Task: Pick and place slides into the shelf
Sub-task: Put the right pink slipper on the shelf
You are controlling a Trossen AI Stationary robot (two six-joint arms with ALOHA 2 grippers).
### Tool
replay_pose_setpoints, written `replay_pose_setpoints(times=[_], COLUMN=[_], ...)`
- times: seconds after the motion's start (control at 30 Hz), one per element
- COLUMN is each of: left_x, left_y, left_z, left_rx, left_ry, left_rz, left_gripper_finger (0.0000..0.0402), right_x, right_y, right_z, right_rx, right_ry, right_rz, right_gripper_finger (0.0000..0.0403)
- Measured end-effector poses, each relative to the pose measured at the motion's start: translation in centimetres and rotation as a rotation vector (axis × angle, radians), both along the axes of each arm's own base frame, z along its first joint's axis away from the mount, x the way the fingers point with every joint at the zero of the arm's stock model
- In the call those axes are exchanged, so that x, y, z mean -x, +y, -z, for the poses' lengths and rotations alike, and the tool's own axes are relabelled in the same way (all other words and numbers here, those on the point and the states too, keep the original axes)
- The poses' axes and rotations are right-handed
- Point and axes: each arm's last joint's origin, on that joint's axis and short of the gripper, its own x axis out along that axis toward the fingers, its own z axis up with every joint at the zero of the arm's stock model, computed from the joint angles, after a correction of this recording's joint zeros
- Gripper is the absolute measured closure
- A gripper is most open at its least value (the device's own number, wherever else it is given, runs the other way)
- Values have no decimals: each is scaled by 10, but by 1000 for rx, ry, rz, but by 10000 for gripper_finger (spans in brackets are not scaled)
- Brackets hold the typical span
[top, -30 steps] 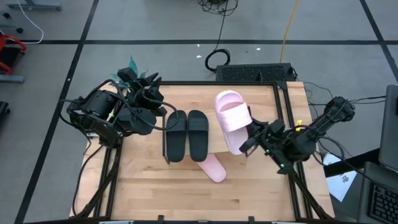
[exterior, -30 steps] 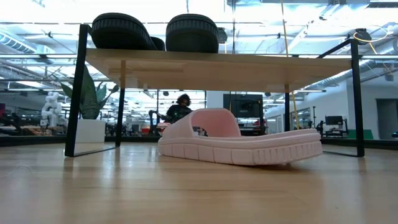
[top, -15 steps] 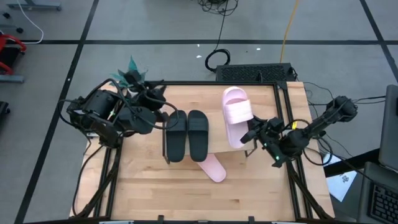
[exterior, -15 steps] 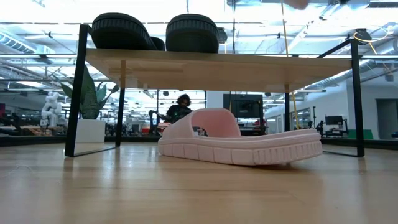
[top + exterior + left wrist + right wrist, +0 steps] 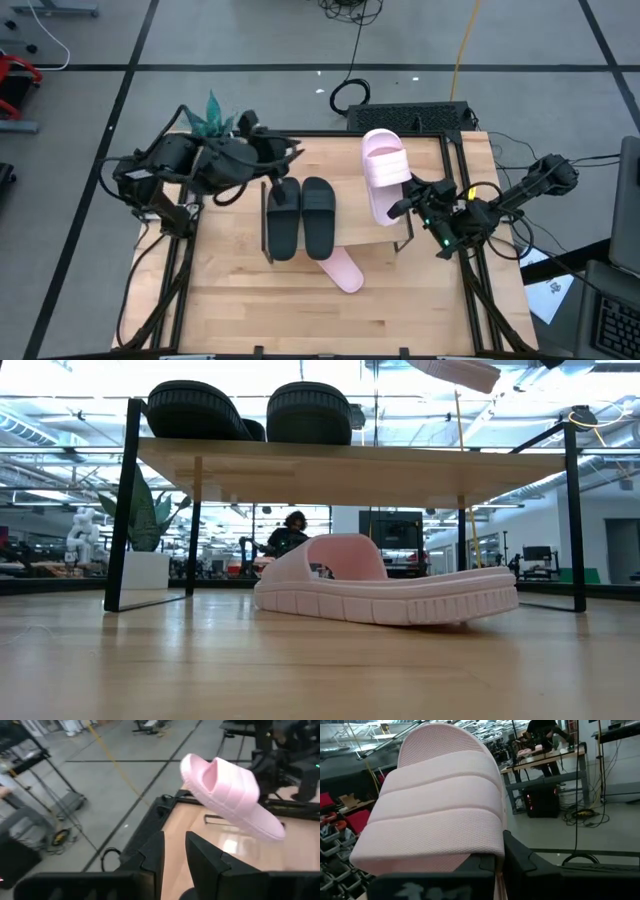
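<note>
A wooden table [image 5: 240, 300] seen from above carries a low shelf [image 5: 350, 225] with a light board top and thin black frame, standing across its middle. A pair of black slides [image 5: 300, 217] sits side by side on the shelf's left half, toes toward the table's far edge. One pink slide [image 5: 345, 270] lies on the tabletop, partly under the shelf's front edge; in the low view it rests flat on the wood beneath the board [image 5: 385, 588]. The right gripper [image 5: 408, 205], over the shelf's right end, is clamped shut on the heel end of a second pink slide [image 5: 384, 175], which is held in the air above the shelf's right half and points toward the table's far edge. In the low view only the tip of this slide [image 5: 455, 372] shows, above the board and not touching it. The right wrist view is filled by its ribbed pink strap [image 5: 440, 800]. The left gripper [image 5: 290, 155] hangs near the table's far-left corner, beside the shelf's left end, with its fingers [image 5: 205, 857] a narrow gap apart and nothing between them. A green plant [image 5: 208, 112] stands off the table's far-left corner. A person [image 5: 288, 532] sits in the room beyond.
</note>
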Motion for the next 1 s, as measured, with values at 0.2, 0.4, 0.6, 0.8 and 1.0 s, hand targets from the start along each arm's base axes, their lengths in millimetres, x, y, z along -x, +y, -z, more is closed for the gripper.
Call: replay_pose_setpoints(times=[0.2,0.4,0.6,0.8,1.0], left_x=[-23,-48,-56,-59,-83], left_y=[10,30,71,109,118], left_z=[15,27,22,23,43], left_rx=[76,94,259,476,633], left_ry=[57,72,-42,-132,-108], left_rz=[75,79,173,251,327], left_gripper_finger=[321,321,320,312,265], right_x=[0,3,4,4,4], right_y=[0,7,14,16,17], right_z=[0,0,2,3,4], right_rx=[-8,-17,-13,-7,4], right_ry=[-15,-30,-22,-12,6], right_rz=[-2,-36,-63,-74,-75], right_gripper_finger=[403,403,403,403,402])
